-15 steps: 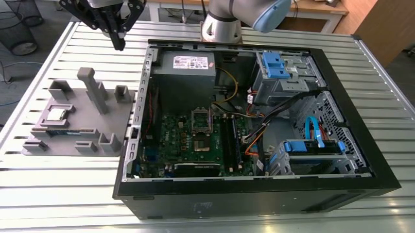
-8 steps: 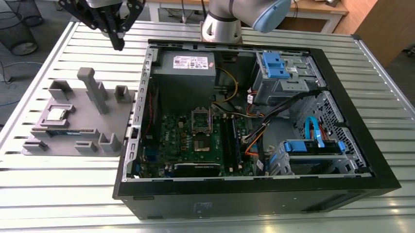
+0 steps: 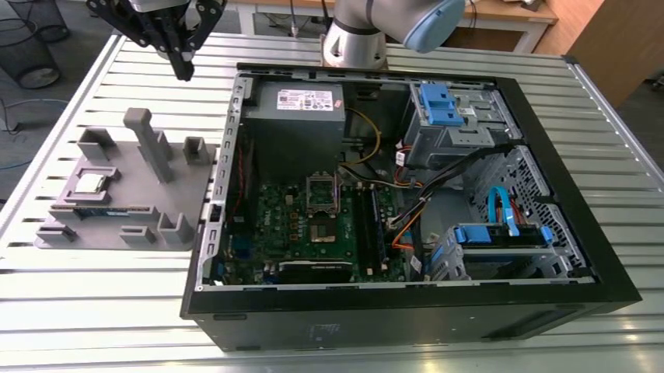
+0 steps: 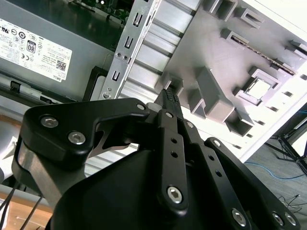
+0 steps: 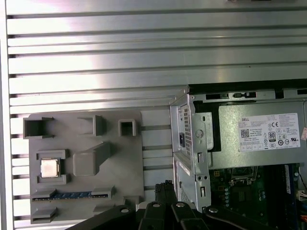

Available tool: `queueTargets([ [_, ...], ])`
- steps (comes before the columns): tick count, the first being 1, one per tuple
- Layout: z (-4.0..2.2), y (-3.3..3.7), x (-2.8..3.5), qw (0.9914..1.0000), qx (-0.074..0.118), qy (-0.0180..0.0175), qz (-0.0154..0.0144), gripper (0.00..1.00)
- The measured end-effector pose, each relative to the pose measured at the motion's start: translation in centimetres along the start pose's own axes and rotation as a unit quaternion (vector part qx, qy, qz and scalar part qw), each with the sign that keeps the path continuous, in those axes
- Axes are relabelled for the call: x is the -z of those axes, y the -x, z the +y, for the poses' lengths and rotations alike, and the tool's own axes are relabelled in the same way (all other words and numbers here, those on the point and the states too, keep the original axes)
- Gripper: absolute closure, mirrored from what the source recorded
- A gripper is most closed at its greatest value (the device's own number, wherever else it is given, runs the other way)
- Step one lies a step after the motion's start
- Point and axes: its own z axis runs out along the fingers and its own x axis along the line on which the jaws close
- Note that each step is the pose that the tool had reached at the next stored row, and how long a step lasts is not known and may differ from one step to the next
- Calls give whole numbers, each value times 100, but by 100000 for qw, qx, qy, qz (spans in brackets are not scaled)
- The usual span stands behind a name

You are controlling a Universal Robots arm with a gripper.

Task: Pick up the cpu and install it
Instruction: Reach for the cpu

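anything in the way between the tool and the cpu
Nothing visible. The tool hangs above the table; the cpu lies uncovered in its pocket on the grey fixture, whose posts stand beside it, not over it.

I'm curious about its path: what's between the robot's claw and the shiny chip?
In the first wrist view, a grey block on the holder tray stands between the gripper and the cpu.

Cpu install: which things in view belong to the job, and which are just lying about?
Job: cpu in the grey holder; motherboard; jaws, shut and empty.
Lying about: memory stick; power supply; blue drive bay.
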Motion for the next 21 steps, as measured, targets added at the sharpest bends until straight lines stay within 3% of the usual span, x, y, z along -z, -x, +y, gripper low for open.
queueTargets([
  [9,-1,-9,-5,100000,-9,7,-11,89],
  [16,-10,-123,-22,100000,3,-2,-1,89],
  [21,-21,-248,-43,100000,-2,2,-9,89],
])
